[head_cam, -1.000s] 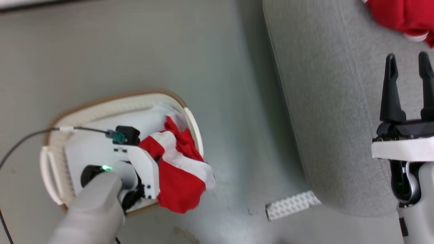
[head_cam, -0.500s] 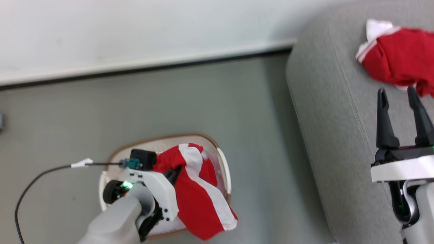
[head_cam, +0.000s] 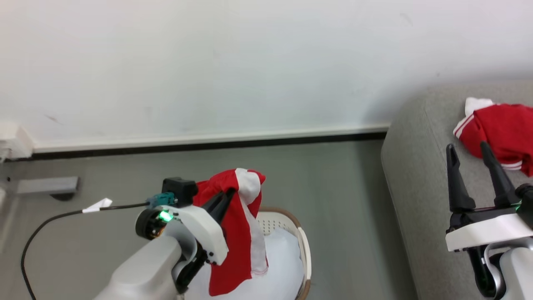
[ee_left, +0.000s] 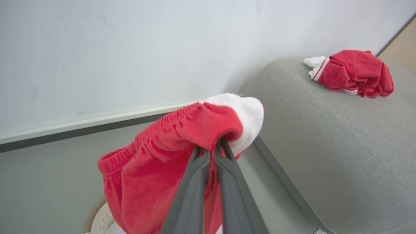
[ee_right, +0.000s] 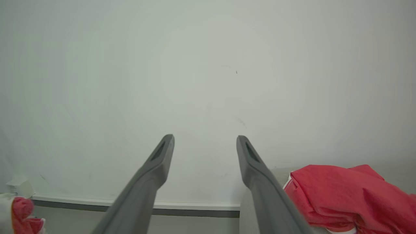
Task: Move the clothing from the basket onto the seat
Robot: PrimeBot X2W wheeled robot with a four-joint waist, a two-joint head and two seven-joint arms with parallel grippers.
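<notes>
Clothing [head_cam: 237, 233] has come up out of the basket [head_cam: 306, 250] and hangs below the left hand [head_cam: 231, 192], which pinches its top fold, so the carry right to the seat [head_cam: 416, 187] is next; right hand [head_cam: 466, 145] spread, empty, above the seat.

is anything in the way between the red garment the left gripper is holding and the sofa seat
Nothing visible. The clothing hangs from the left gripper above the basket; only floor separates it from the seat. Another red garment lies farther back there, and the open right gripper hovers over the near part.
</notes>
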